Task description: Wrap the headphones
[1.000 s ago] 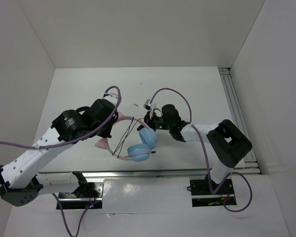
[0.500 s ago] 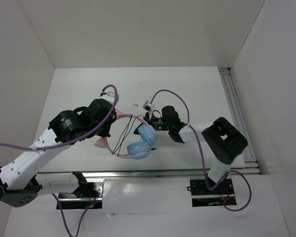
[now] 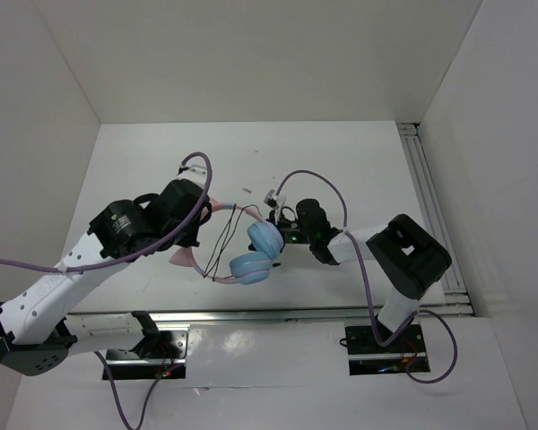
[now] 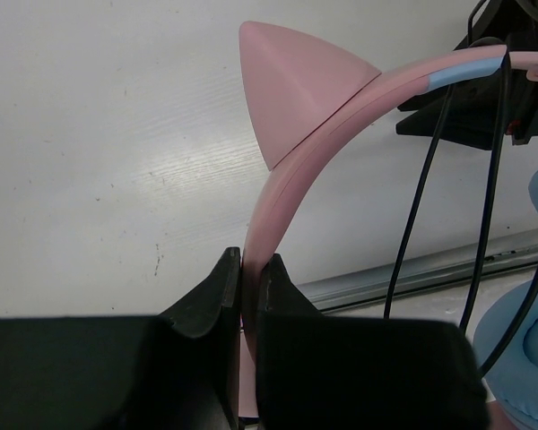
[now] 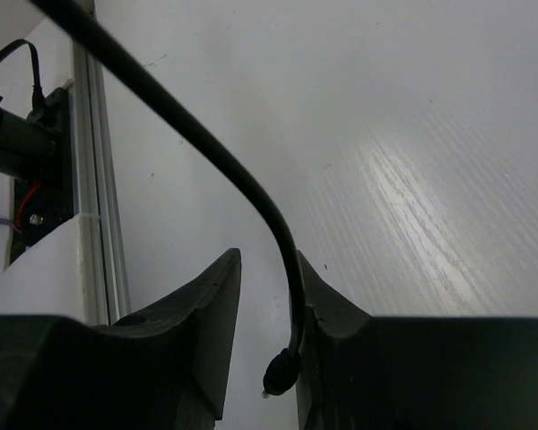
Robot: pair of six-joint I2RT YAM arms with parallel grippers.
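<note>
Headphones: I see them over the table centre.
Left gripper: on headband, left of cups.
Cable: between right gripper fingers.

Headphones colours: pink headband and cat ear just above the black left jaws, with a light blue strip further along. Ear cups are light blue. Thin black cable between the black right jaws. Plain white desk, purple robot cables.

No readable text, label, brand, number or sign in any of the three views.
</note>
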